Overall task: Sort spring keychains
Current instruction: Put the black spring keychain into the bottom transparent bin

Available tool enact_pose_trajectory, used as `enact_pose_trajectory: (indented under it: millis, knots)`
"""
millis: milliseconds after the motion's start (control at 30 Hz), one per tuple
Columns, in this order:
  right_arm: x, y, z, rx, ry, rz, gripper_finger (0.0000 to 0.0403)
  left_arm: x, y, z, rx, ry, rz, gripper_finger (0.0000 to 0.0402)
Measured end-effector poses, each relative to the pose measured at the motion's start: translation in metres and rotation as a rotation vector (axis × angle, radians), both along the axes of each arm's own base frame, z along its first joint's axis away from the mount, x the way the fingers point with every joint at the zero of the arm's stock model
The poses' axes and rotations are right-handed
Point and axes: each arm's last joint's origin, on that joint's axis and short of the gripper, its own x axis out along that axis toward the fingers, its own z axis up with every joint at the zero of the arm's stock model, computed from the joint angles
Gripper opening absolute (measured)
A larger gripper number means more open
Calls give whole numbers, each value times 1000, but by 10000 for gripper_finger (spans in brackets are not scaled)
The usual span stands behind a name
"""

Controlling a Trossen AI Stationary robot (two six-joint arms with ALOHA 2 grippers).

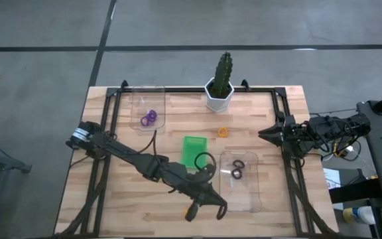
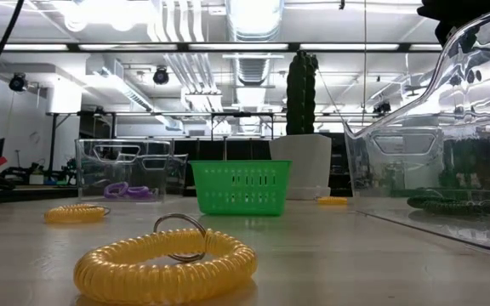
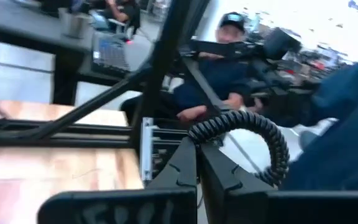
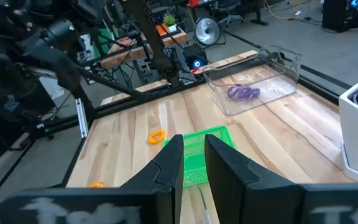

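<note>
My left gripper (image 1: 217, 210) is over the table's near edge, beside the near clear tray (image 1: 249, 199), shut on a black spring keychain (image 3: 253, 127). In that tray lie black keychains (image 1: 237, 169). Purple keychains (image 1: 150, 118) lie in the far clear tray (image 1: 158, 99). One orange keychain (image 1: 223, 131) lies on the wood near the plant pot, another (image 1: 191, 212) at the near edge beside my left gripper, large in the low view (image 2: 164, 263). A third orange one (image 2: 75, 212) shows there too. My right gripper (image 1: 262, 133) waits at the right edge, shut, with only a slit between its fingers (image 4: 194, 152). My left gripper pinches the black keychain between its two fingers, at one side of the coil (image 3: 197, 134). The rest of the loop arcs out past the fingertips (image 3: 185, 155) and stands free, lifted clear of the table. The fingers lie about level, pointing toward the table's near right.
A small green tray (image 1: 192, 151) sits mid-table between the two clear trays. A white pot with a cactus (image 1: 220, 93) stands at the far edge. Black frame bars run along the table's sides (image 1: 290, 172). A seated person (image 3: 229, 74) shows beyond the table.
</note>
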Motion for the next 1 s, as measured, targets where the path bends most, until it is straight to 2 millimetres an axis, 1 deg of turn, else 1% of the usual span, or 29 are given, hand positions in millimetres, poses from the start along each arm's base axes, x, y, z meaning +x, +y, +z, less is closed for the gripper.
enact_pose_trajectory:
  millis: [67,133,233,333,500,633,800,900,1000]
  knots:
    - [0,0,0,0,0,0,61,2,3,-2,-26,27,70,0]
    - [0,0,0,1,-1,0,61,5,10,-7,-69,82,199,0]
    - [0,0,0,4,-4,0,61,8,23,-18,-115,194,390,0]
    - [3,2,2,14,-20,26,61,10,37,-27,-164,275,526,0]
    - [14,6,7,29,-48,64,61,14,54,-29,-158,275,665,0]
    - [27,11,5,22,-20,82,64,16,67,-27,-101,262,740,0]
    - [43,16,-1,47,35,99,95,19,87,-25,-18,275,823,0]
    - [51,19,-4,70,78,89,124,21,97,-22,24,278,848,0]
    - [59,21,-2,89,96,84,155,22,106,-21,71,280,865,0]
